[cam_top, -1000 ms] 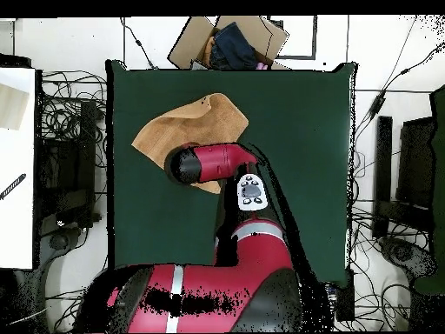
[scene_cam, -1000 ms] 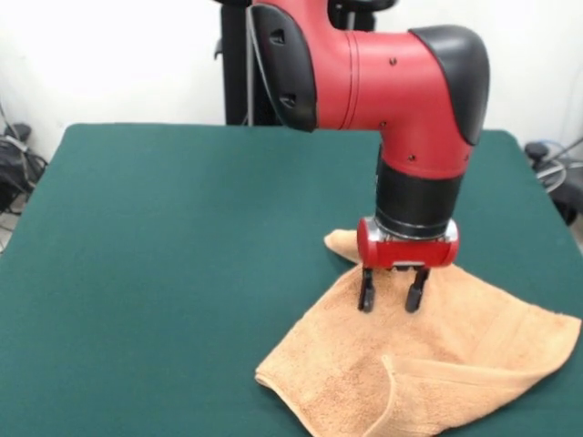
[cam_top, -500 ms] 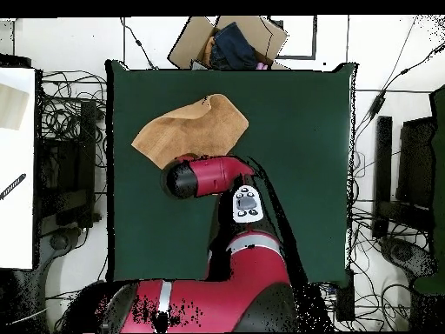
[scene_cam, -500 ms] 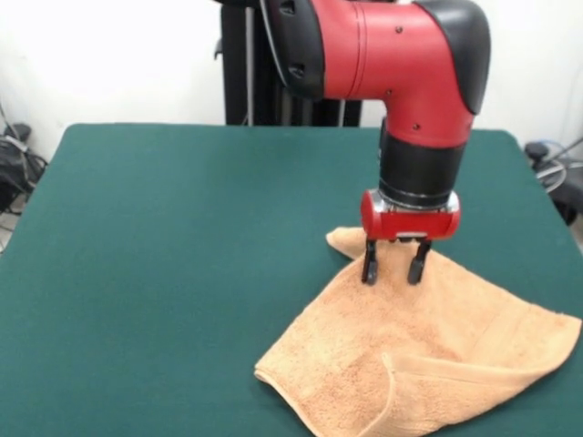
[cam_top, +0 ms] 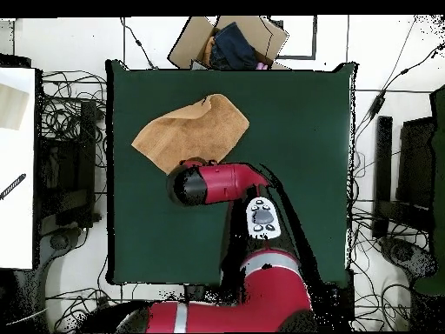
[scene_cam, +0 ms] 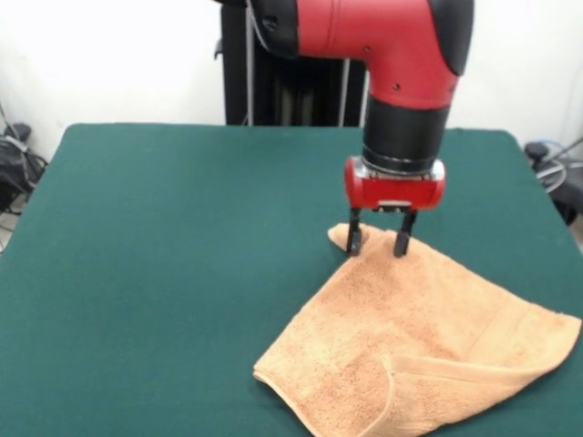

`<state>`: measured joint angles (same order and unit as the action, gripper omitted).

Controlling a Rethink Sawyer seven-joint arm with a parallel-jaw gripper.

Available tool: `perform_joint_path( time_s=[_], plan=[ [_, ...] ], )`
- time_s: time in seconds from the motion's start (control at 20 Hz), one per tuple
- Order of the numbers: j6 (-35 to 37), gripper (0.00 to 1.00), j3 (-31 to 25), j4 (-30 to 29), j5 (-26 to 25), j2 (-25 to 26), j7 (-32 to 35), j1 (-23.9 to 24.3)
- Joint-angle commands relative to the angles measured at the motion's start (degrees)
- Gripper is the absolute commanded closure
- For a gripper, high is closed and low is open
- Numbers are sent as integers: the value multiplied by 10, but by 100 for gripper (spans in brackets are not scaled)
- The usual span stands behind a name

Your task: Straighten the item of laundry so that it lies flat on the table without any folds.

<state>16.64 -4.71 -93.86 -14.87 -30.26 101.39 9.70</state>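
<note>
Showing, in the front view only, the gripper (scene_cam: pixel 375 242) with fingers (scene_cam: pixel 353 240) spread apart, tips at the far corner of the towel (scene_cam: pixel 414 346), clamping nothing. Hiding that gripper beneath the arm (cam_top: pixel 213 183) overhead. Lying peach-orange and creased on the green table (scene_cam: pixel 164 264), one near edge doubled over.
</note>
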Motion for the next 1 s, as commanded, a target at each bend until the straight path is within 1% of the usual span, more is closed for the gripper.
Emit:
perform_joint_path(
  time_s=[0.05,0.35,0.5,0.65,0.75,0.85,0.9,1.0],
  plan=[
    [63,0,-64,-58,26,-53,32,37],
    [74,0,-82,-66,23,-59,16,61],
    [74,0,-74,-74,10,-64,16,58],
    [46,0,-82,-96,2,-64,23,67],
    [3,0,-102,-119,-1,-59,35,82],
    [-47,0,-129,-141,-4,-51,48,100],
    [-74,0,-153,-154,-7,-43,50,117],
    [-111,0,-180,-161,-18,-31,52,133]
  ],
)
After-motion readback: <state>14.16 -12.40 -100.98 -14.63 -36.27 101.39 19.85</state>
